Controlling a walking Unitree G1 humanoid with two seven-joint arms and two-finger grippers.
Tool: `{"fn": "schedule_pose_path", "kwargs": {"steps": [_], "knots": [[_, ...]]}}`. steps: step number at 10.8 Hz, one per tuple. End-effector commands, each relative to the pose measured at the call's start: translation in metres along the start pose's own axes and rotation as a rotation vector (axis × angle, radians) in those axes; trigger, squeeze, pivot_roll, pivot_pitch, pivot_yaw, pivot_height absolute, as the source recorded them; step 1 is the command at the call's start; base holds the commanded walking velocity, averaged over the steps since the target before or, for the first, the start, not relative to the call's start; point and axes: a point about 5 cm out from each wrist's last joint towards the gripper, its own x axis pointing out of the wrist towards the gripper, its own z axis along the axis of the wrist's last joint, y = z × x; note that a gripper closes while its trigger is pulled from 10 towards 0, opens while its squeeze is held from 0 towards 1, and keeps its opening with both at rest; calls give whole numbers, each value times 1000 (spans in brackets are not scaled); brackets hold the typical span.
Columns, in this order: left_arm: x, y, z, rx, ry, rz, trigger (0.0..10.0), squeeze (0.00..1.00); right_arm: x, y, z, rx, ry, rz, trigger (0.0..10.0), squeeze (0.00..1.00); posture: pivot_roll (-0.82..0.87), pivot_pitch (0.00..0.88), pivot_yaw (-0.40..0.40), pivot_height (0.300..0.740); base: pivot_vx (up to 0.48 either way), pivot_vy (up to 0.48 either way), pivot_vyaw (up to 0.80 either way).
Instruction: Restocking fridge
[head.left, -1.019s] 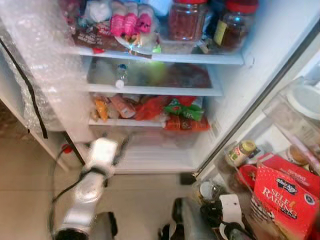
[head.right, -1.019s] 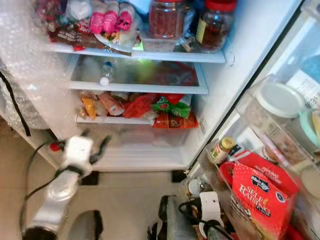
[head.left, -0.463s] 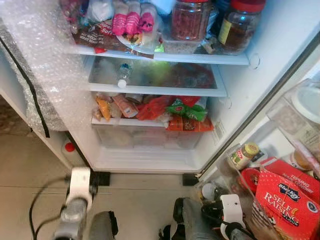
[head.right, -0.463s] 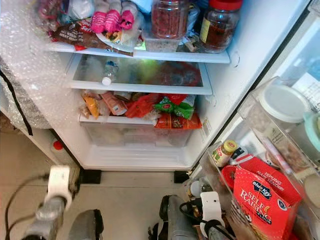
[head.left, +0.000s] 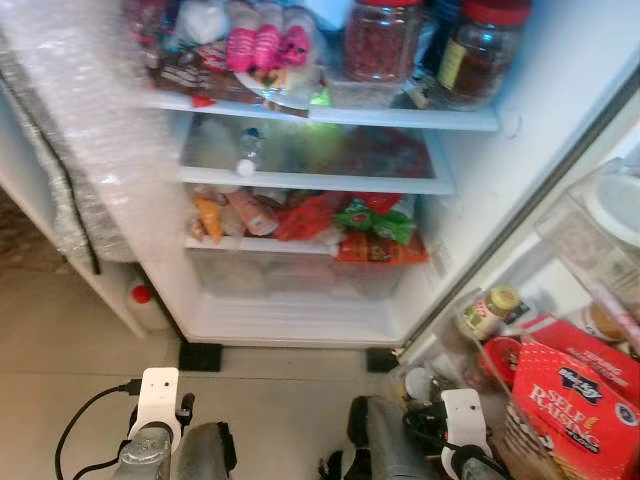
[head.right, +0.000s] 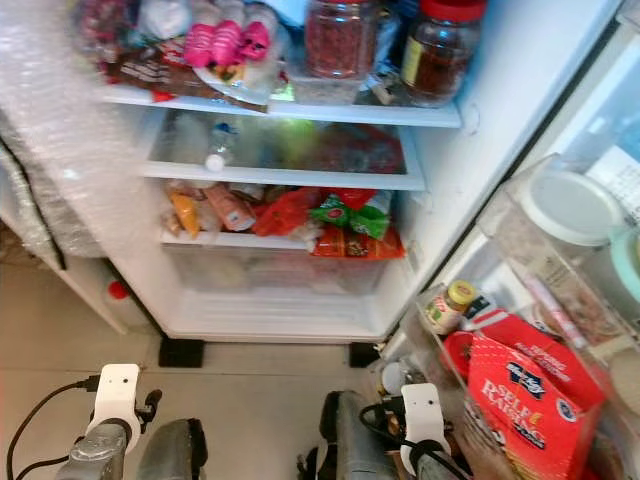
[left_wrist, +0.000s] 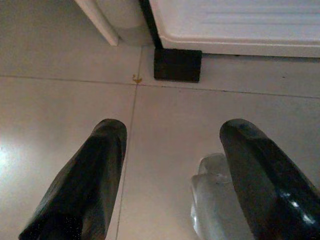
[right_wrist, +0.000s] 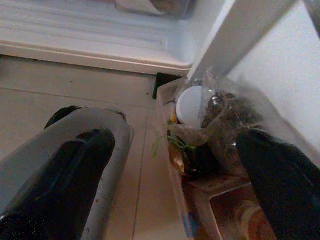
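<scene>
Both end effectors, left and right, hang wide, empty; pick stock before approaching the fridge.

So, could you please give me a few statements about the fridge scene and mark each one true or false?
1. The fridge stands open. True.
2. The left gripper has its fingers shut on a bottle. False: the fingers are spread apart over the tiled floor, holding nothing.
3. A red box of self raising flour sits in the door shelf on the robot's right. True.
4. The two red-lidded jars stand on the floor. False: they stand on the top shelf in view.
5. The right gripper is open, low beside the door shelf. True.
</scene>
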Motion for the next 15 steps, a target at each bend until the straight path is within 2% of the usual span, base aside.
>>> {"fn": "schedule_pose_path", "kwargs": {"steps": [1,5,11,15], "knots": [[-4,0,-14,9,44,3,10000,0,-24,10,-62,17,263,31,10000,0,-116,190,-53,585,0,277,0],[-6,-1,-20,17,66,-7,10000,0,-25,11,-62,17,261,32,10000,0,-120,168,-47,585,0,287,0],[-8,-4,-27,32,90,-38,10000,0,-26,11,-64,14,266,29,10000,0,-117,149,-39,585,0,67,0],[-8,-3,-29,19,98,-31,10000,0,-25,9,-63,22,264,15,10000,0,-124,195,-51,585,0,0,0]]}}
